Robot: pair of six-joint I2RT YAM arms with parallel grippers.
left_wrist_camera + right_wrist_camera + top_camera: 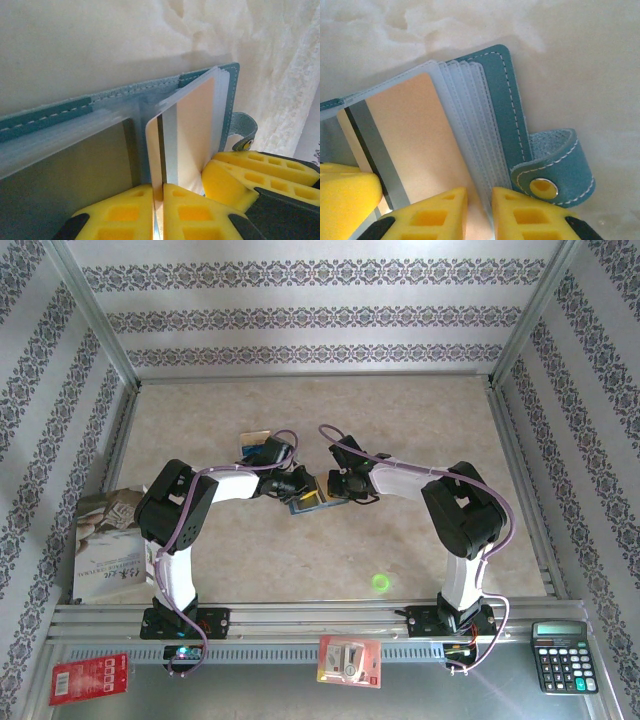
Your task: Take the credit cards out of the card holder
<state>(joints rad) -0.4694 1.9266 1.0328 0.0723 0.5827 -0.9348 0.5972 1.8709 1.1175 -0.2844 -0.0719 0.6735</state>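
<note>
Angled inward at mid-frame, left gripper (pixel 159 200) pinches a tan credit card (pixel 194 131); right gripper (pixel 480 205) clamps the card holder (pixel 501 97).

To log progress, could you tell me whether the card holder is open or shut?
Open: the card holder shows fanned clear sleeves, and its snap tab hangs unfastened.

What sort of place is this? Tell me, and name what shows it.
Probably a staged robot test cell, not a real room: patterned walls on a metal frame, with the left arm and right arm bolted to a rail.
</note>
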